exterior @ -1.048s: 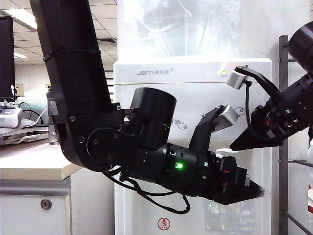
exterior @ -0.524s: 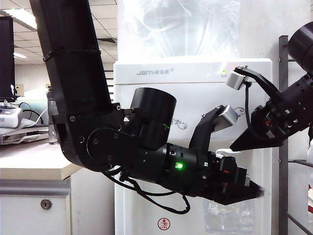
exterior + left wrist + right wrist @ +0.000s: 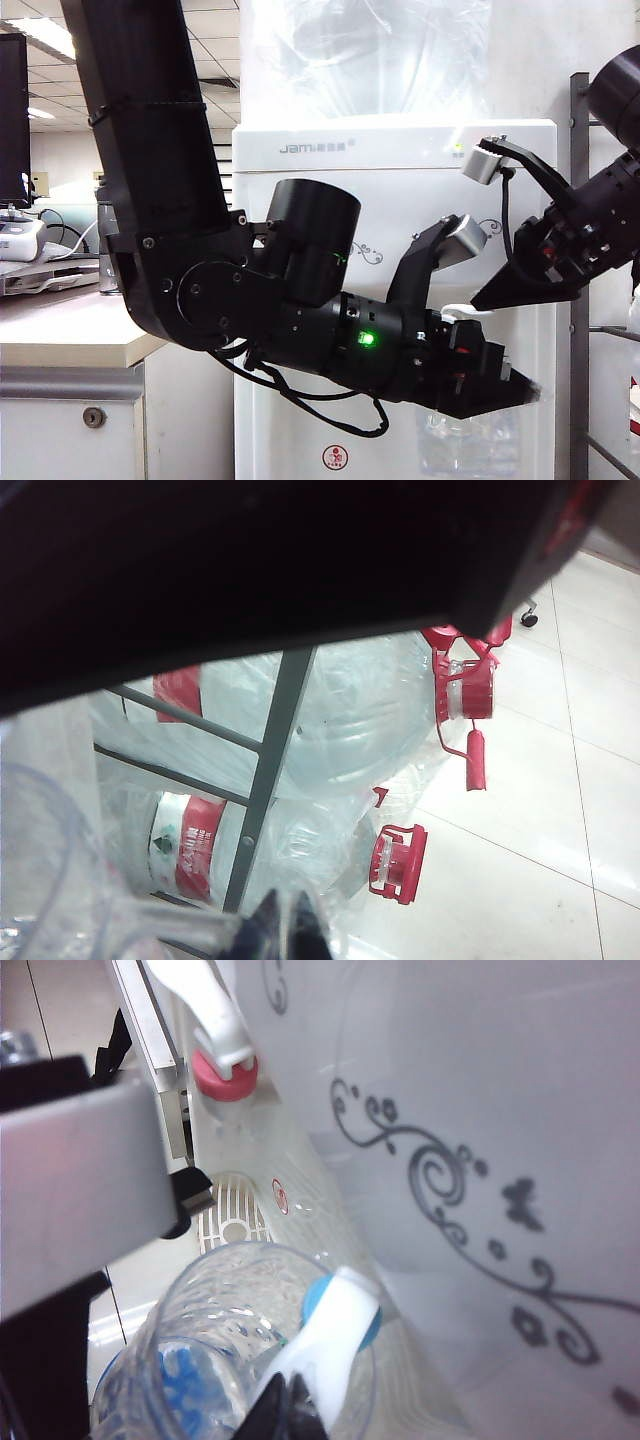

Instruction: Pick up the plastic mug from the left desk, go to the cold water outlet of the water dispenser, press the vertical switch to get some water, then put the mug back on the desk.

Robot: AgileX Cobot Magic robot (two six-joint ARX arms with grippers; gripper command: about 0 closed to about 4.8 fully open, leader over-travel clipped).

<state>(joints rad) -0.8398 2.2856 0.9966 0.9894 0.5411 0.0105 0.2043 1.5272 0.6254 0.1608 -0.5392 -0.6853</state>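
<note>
My left gripper [image 3: 522,390] [image 3: 285,932] is shut on the handle of the plastic mug [image 3: 55,880], a clear dimpled cup. It holds the mug [image 3: 470,440] in front of the white water dispenser [image 3: 400,150]. In the right wrist view the mug [image 3: 220,1360] sits open-mouthed under the cold water outlet [image 3: 316,1300], which has a blue collar. My right gripper [image 3: 482,300] [image 3: 290,1412] is shut, its tips against the vertical switch [image 3: 338,1338] [image 3: 462,312], the white lever of that tap. The left desk [image 3: 60,335] lies at the left.
The red-ringed tap [image 3: 225,1072] sits beside the blue one, above the drip grille [image 3: 232,1222]. A grey metal rack [image 3: 578,250] [image 3: 270,760] stands right of the dispenser with wrapped water jugs [image 3: 350,710] and red caps [image 3: 398,862]. A monitor [image 3: 12,120] stands on the desk.
</note>
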